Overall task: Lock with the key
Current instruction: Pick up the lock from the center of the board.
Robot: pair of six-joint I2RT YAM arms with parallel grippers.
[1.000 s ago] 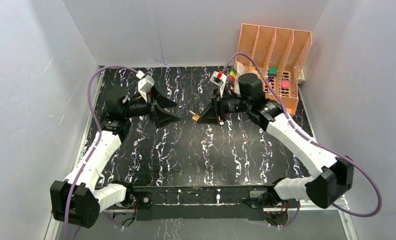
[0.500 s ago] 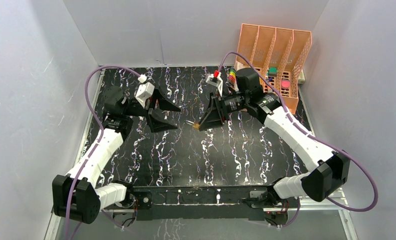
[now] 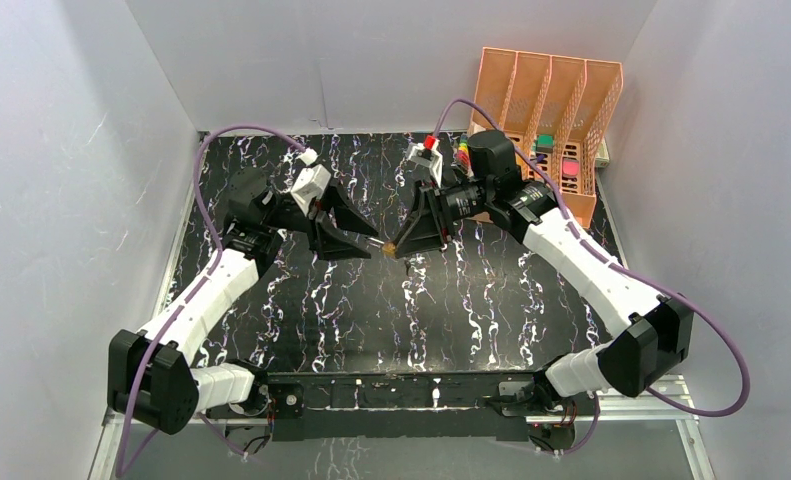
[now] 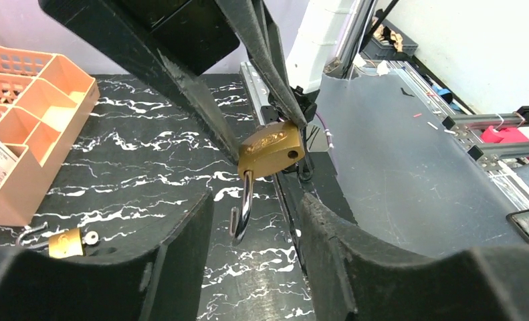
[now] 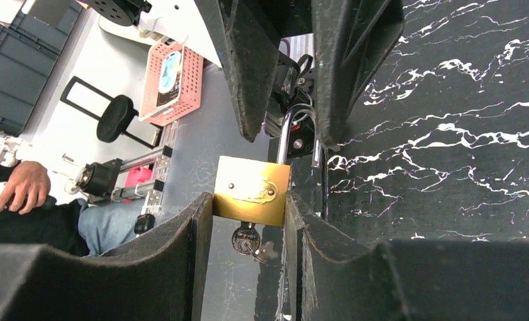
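Over the marbled table point(image 3: 371, 330), our right gripper point(image 5: 249, 206) pinches the brass padlock point(image 5: 251, 190) by its body, with the key point(image 5: 246, 239) seated below. The shackle point(image 4: 243, 200) hangs open between our left gripper's point(image 4: 256, 208) spread fingers. By our reckoning, closing the shackle and turning the key remain. The right wrist view shows the shackle's free end.

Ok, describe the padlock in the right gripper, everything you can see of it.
The padlock has a flat, rectangular, brass-coloured body with an embossed mark and a silvery metal shackle. The right gripper clamps the body by its sides, in the air. The shackle is open, one leg free, and reaches between the open fingers of the left gripper with no clear contact. A silvery key sits in the opposite end.
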